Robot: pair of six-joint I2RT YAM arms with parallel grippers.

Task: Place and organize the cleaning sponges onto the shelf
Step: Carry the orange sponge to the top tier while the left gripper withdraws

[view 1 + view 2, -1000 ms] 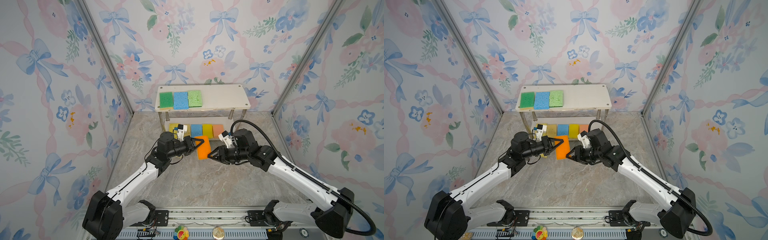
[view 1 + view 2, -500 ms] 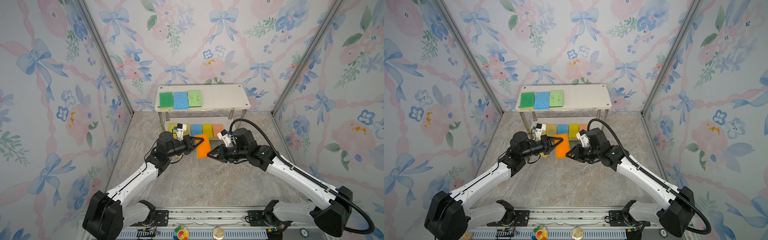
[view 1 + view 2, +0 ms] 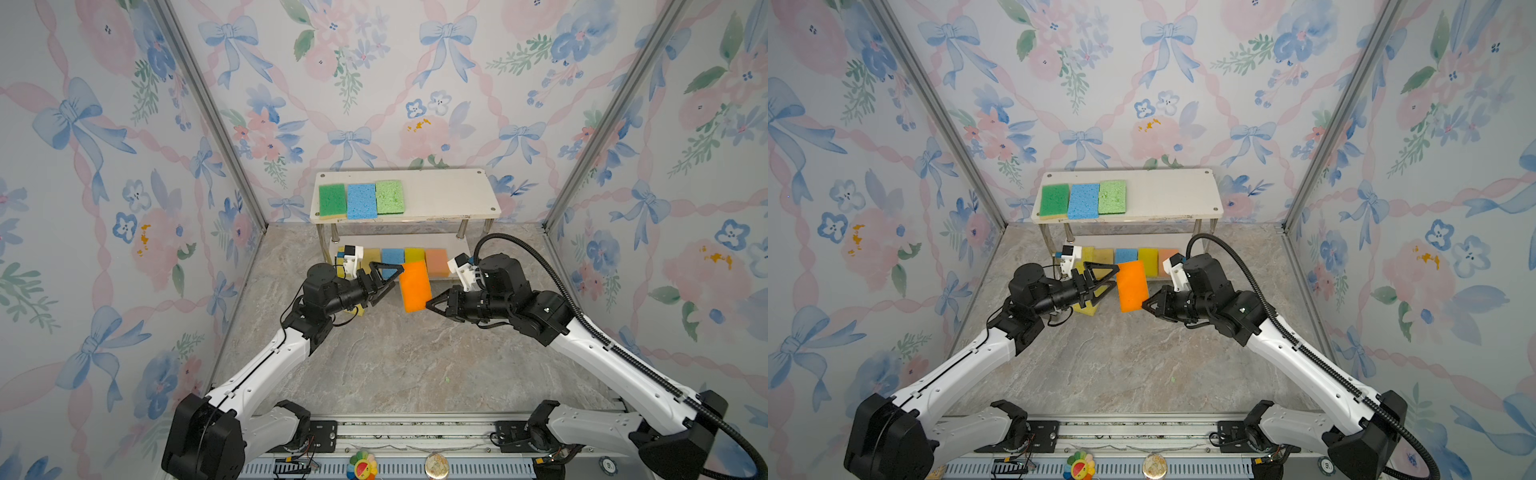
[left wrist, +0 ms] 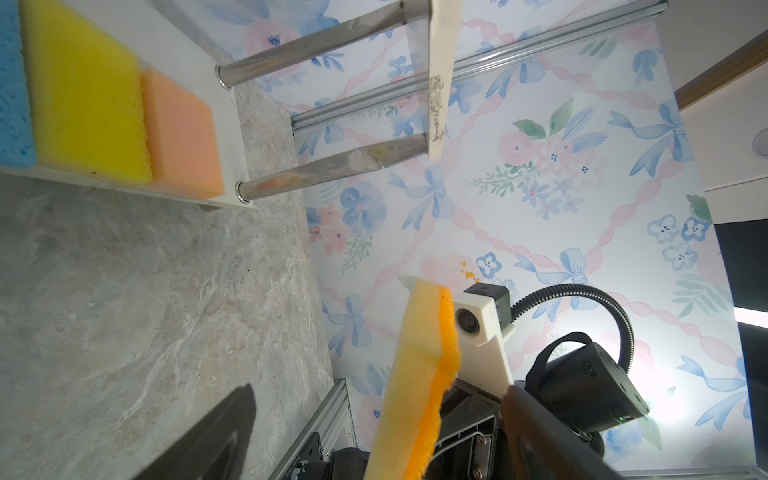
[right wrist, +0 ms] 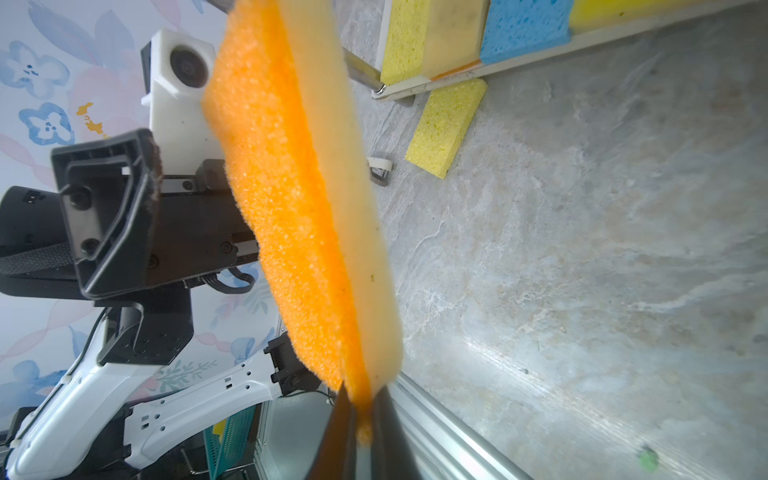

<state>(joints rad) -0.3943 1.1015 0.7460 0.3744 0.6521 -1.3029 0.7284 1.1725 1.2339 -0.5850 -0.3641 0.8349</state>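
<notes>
Clerk: Entry one: orange rectangular foam sponge [image 3: 415,286], pale-backed. It hangs above the grey marbled desk [image 3: 395,365], in front of the shelf's lower board.

Auditor: Held how?

Clerk: By the right gripper [image 3: 429,301], clenched on one short end. The rest stands free and tilted, likely so the free end can lead onto a board.

Auditor: And the left gripper [image 3: 392,279]?

Clerk: Released. Its jaws stand wide on either side of the sponge and grasp nothing. Contact is too close to call. This reads as a handover step, the right alone carrying.

Auditor: Entry two?

Clerk: White two-board shelf on shiny metal posts [image 3: 449,195], at the desk's back edge.
- Top board: dark green sponge [image 3: 332,200], blue sponge [image 3: 361,200] and light green sponge [image 3: 389,196], edge to edge from the left end. The right half is bare, probably kept for later arrivals.
- Lower board: row of five sponges [image 3: 392,257], yellow, tan, blue, yellow, peach. Full, by my reckoning.

Auditor: Strays?

Clerk: One yellow foam sponge [image 5: 446,126], flat on the desk just beside the shelf's front left corner. Not yet shelved.
</notes>
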